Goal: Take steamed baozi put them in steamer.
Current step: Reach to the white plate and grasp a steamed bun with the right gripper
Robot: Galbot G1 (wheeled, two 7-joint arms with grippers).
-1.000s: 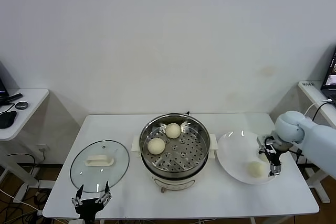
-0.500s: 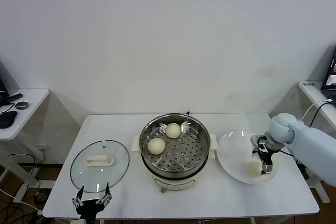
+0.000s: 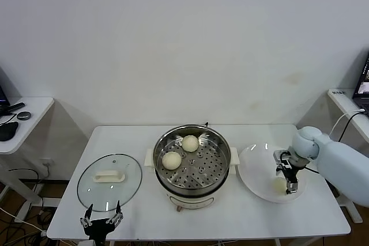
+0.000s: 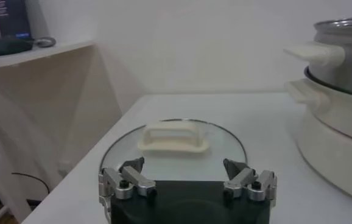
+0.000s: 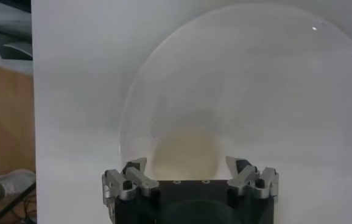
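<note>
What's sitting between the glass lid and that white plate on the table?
The steamer, with two baozi on its perforated tray, stands between the glass lid and the plate, in the head view.

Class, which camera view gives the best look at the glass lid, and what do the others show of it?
The left wrist view: the glass lid fills the middle, white handle clear, just beyond the open left gripper. The head view shows it whole but smaller, lying left of the steamer. The right wrist view shows none of it.

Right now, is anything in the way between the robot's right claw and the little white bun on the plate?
Nothing visible is. The right gripper, fingers open, hangs directly over the cream-white round bun on the flat white plate. The shiny steel steamer beside it stands uncovered; the left gripper waits near the glass lid.
</note>
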